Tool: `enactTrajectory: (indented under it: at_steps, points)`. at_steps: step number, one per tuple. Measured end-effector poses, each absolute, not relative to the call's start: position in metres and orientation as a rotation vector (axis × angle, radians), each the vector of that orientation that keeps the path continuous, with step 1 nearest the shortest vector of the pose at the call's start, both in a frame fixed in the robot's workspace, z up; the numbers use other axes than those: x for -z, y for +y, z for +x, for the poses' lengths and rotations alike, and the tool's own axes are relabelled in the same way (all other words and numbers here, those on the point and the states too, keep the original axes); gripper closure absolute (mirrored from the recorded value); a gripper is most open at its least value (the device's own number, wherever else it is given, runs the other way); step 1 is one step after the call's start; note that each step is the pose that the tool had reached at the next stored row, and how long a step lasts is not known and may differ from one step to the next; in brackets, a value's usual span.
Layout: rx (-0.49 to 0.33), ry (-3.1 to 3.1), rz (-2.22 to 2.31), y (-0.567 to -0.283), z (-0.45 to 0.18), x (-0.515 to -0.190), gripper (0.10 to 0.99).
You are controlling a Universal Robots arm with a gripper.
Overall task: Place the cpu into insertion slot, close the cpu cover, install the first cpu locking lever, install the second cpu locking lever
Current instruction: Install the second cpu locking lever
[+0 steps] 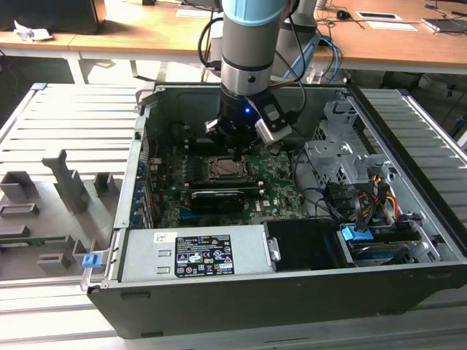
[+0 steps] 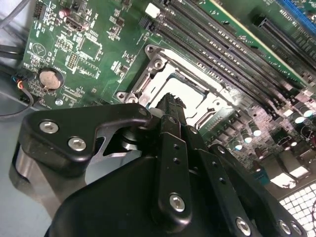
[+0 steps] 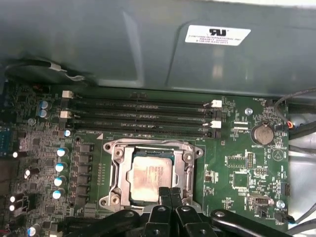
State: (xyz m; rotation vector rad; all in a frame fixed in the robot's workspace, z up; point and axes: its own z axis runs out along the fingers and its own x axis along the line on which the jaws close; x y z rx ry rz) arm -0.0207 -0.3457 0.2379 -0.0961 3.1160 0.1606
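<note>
Down inside the open computer case point(image 1: 408, 240), the claw point(image 3: 170, 193) is hanging just above the near edge of the insertion slot point(image 3: 150, 173), its two black fingers point(image 3: 164, 195) pressed together with nothing showing between them. In the second wrist view the same claw point(image 2: 170, 106) is pointing its ribbed fingertips point(image 2: 169, 104) at the metal rim of the slot point(image 2: 197, 94), very close to it, though whether they are touching the rim cannot be told.

Inside the slot, the cpu point(image 3: 148, 174) is lying flat, its silvery-tan top facing up. Around it, the cpu cover point(image 3: 187, 163) is lying down as a silver-grey frame with its cut-out centre leaving the chip top showing. In the exterior view the slot point(image 1: 226, 169) is sitting near the middle of the green motherboard point(image 1: 281, 193), directly under the claw point(image 1: 237, 146).

Just beyond the slot, four long black memory slots point(image 3: 143, 118) are running side by side across the board. A round coin battery point(image 3: 261, 133) is sitting well apart from the slot, near the board's edge. A row of small capacitors point(image 3: 60, 168) is standing on the slot's other side.

The case is resting on a grey ribbed worktop point(image 1: 66, 124), and a wooden desk point(image 1: 387, 44) is standing behind it.
</note>
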Motion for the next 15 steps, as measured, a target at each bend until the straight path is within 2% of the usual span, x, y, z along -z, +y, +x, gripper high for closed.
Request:
enactTrajectory:
  at_steps: [10,15]
  points:
    - [-0.161,3.116,-0.096,-0.351,-0.021,-0.241,0.980]
    - [-0.161,3.116,-0.096,-0.363,-0.021,-0.240,0.980]
